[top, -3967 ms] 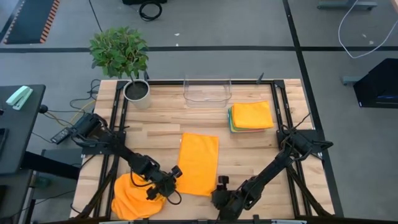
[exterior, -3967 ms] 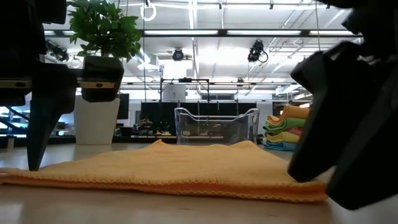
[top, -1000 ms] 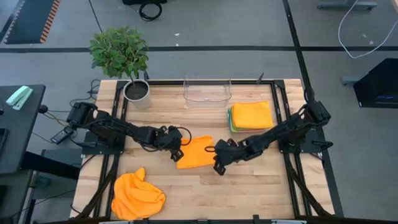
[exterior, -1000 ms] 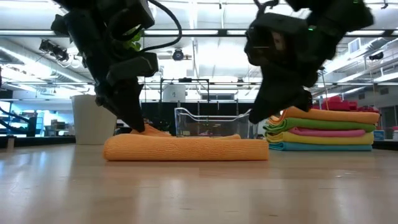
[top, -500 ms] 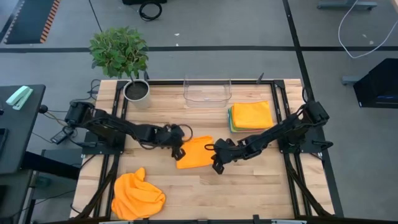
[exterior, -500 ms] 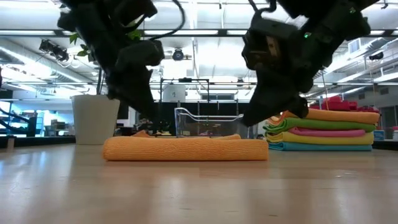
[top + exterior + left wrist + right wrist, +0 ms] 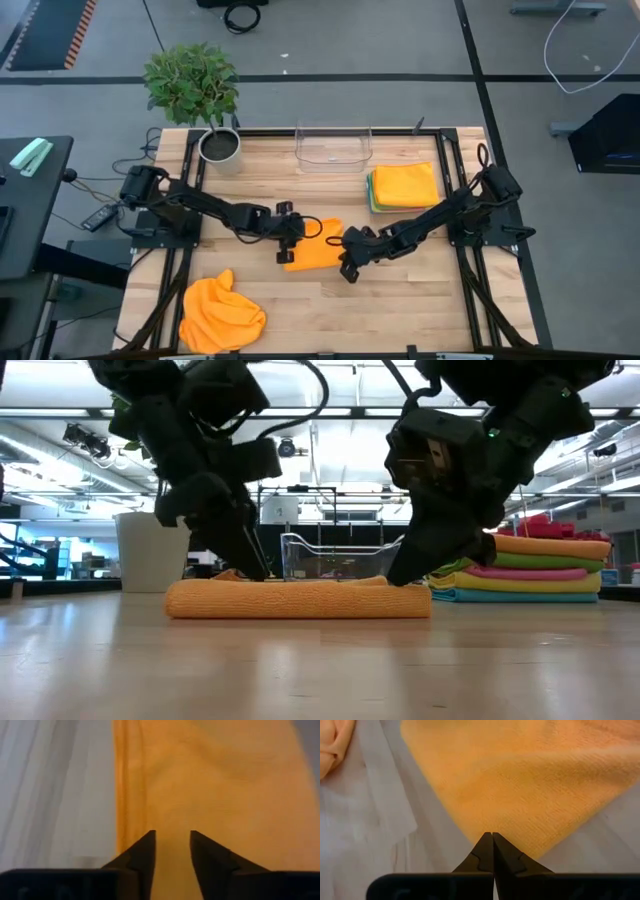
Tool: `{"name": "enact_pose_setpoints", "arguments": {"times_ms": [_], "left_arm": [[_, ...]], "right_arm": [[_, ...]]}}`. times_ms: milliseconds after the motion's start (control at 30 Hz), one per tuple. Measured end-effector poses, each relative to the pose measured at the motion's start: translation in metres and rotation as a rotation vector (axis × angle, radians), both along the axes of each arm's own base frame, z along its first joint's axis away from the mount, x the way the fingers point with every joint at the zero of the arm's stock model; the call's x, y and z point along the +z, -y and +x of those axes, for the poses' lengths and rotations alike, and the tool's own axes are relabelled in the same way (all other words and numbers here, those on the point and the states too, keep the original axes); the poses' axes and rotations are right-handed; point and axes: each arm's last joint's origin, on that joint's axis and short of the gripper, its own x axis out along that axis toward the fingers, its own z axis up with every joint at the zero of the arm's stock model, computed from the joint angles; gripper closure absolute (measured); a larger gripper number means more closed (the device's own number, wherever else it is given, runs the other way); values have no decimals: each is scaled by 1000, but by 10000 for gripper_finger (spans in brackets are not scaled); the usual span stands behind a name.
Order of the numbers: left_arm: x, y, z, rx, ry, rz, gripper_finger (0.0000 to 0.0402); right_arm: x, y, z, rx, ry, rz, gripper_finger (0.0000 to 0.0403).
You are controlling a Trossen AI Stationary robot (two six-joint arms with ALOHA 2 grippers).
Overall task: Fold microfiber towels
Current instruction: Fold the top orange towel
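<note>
Progress looks partial: we have the orange towel (image 7: pixel 313 247) folded small, in front of the clear bin (image 7: pixel 333 146). Our left gripper (image 7: pixel 290 242) has jaws slightly apart, our right gripper (image 7: pixel 349 262) pinched together. Beside the bin sits the folded stack (image 7: pixel 404 187); a crumpled orange towel (image 7: pixel 221 312) waits.

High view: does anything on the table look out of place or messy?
Only the crumpled orange towel heaped at the near left corner; it is unfolded, unlike the neat stack by the clear bin. The folded orange towel in the middle lies slightly askew.
</note>
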Motion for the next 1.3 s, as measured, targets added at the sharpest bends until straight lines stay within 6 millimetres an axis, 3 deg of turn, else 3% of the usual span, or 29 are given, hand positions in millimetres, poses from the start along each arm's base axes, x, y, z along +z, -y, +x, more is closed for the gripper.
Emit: {"name": "enact_pose_setpoints", "arguments": {"times_ms": [167, 300, 500, 733, 1067, 1300], "left_arm": [[-3, -10, 4, 41, 10, 7, 213], [-7, -18, 4, 59, -9, -12, 192], [-9, -23, 5, 40, -20, -69, 221], [-9, -24, 5, 62, -16, 5, 258], [9, -15, 18, -9, 49, -4, 233], [-9, -13, 15, -5, -54, -40, 238]], "right_arm": [[0, 0, -1, -5, -7, -2, 402], [-1, 1, -1, -5, -16, -5, 402], [-1, 1, -2, -9, -21, -9, 402], [-2, 2, -3, -14, -38, -12, 402], [-3, 2, -3, -15, -43, -14, 402], [-3, 2, -3, -13, -43, -14, 402]]}}
